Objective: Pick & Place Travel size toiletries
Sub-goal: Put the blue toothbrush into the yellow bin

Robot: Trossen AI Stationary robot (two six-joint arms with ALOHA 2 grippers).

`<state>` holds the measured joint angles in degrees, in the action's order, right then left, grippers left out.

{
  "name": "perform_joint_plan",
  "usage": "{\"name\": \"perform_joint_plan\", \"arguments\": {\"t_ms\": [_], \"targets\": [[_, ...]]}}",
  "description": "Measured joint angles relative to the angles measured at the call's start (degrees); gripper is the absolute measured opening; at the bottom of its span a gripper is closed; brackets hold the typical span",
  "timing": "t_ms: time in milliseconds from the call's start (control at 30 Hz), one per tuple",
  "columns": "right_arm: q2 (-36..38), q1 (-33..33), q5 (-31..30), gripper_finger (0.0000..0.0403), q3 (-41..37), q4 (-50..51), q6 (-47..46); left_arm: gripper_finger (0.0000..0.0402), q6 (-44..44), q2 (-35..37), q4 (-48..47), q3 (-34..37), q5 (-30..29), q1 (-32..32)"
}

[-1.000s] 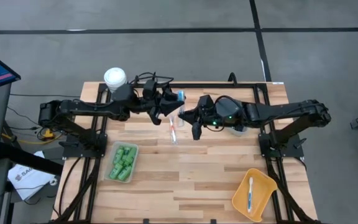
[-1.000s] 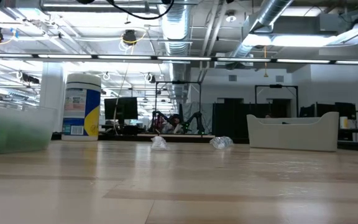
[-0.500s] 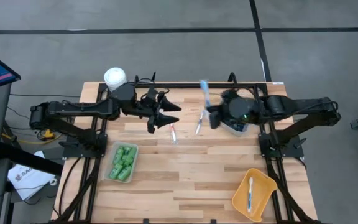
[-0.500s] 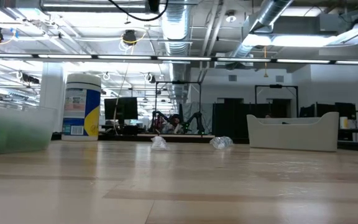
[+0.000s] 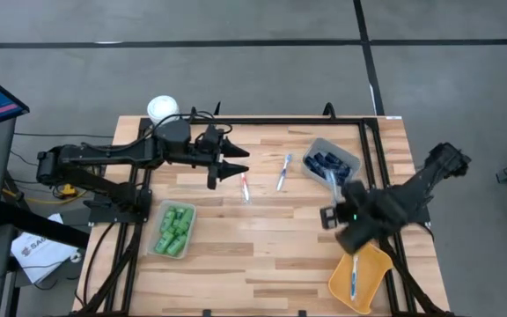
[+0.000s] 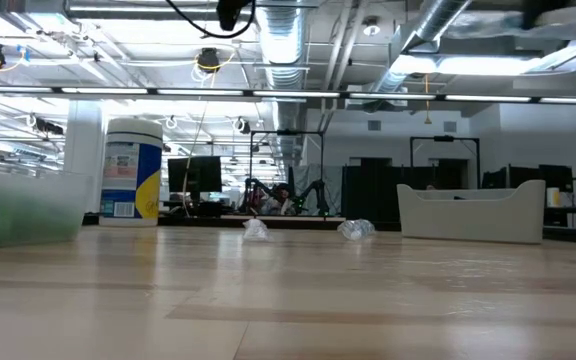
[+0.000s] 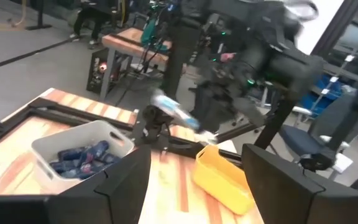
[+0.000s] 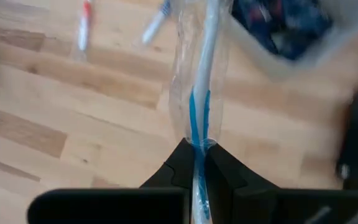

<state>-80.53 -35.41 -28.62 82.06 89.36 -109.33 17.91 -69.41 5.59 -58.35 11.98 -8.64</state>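
Right wrist view: right gripper (image 8: pixel 199 163) is clamped on a wrapped toothbrush (image 8: pixel 199 93), apparently bound for the yellow tray (image 5: pixel 372 264) just beside it, where one already lies. Left gripper (image 5: pixel 233 162) hovers spread, empty.

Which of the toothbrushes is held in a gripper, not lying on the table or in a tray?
The wrapped blue toothbrush is pinched by the right gripper near the yellow tray. Two others lie on the table; one lies in that tray.
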Motion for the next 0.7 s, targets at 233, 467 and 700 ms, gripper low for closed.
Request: {"name": "perform_joint_plan", "arguments": {"t_ms": [233, 467, 700], "targets": [[-9.41, -12.65, 6.81, 0.0016, -0.15, -0.04, -24.25, 0.0247, -0.11, -0.04, -0.76, 0.00, -2.11, 0.00], [-17.23, -17.43, 19.24, 0.0010, -0.15, -8.48, -25.75, 0.0246, -0.11, -0.04, -0.72, 0.00, -2.11, 0.00], [-20.11, -19.91, 25.78, 0.0017, -0.04, -11.13, -26.23, 0.0242, 0.22, -0.04, -0.72, 0.00, -2.11, 0.00]]}}
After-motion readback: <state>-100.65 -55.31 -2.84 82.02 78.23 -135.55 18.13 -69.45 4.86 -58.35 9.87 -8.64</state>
